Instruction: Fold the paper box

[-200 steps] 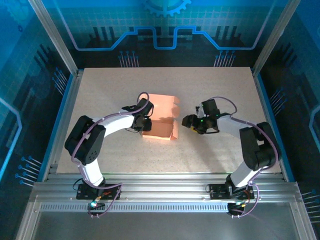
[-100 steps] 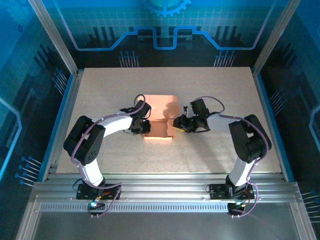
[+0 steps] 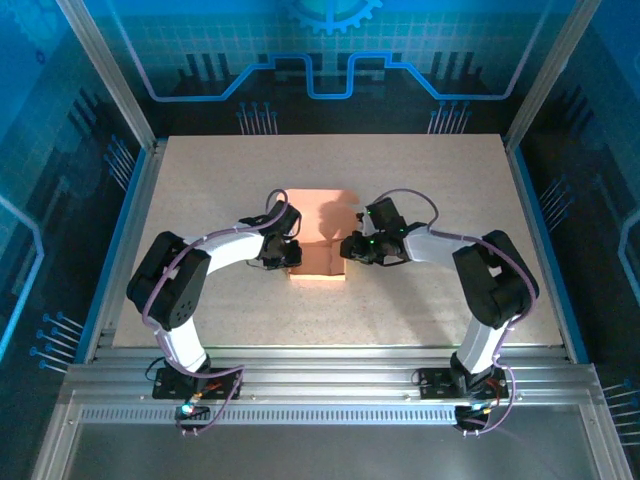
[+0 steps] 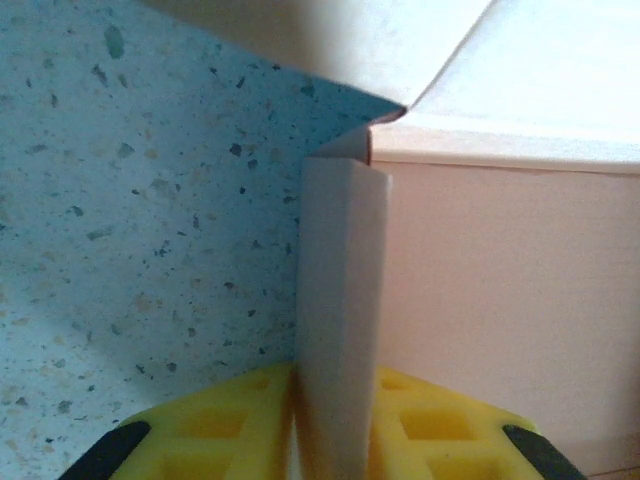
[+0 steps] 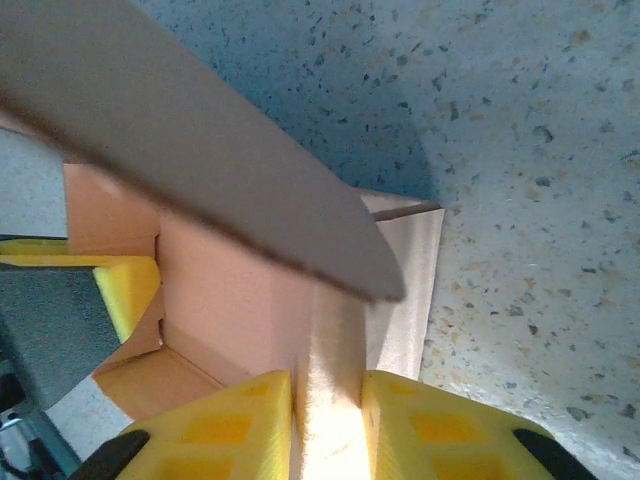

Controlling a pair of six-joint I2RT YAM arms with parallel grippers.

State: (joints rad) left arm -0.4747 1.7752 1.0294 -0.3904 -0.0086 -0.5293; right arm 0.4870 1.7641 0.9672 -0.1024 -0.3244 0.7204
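Observation:
The paper box [image 3: 322, 235] is a salmon-orange cardboard piece, partly raised, in the middle of the table between both arms. My left gripper [image 3: 291, 253] sits at its left side. In the left wrist view its yellow fingers [image 4: 220, 425] are shut on an upright side wall of the paper box [image 4: 340, 300]. My right gripper [image 3: 349, 249] is at the box's right side. In the right wrist view its yellow fingers [image 5: 225, 425] pinch the box's right wall [image 5: 335, 400], and a loose flap [image 5: 190, 150] hangs across the upper left.
The speckled table [image 3: 330, 310] has open room all around the box. A blue-lit frame [image 3: 530, 100] with metal posts fences the table. The left gripper's yellow finger [image 5: 125, 285] shows inside the box in the right wrist view.
My right gripper has moved left to the box's right wall and closed on it. The left gripper stayed at the left wall. The box has drawn in and stands narrower.

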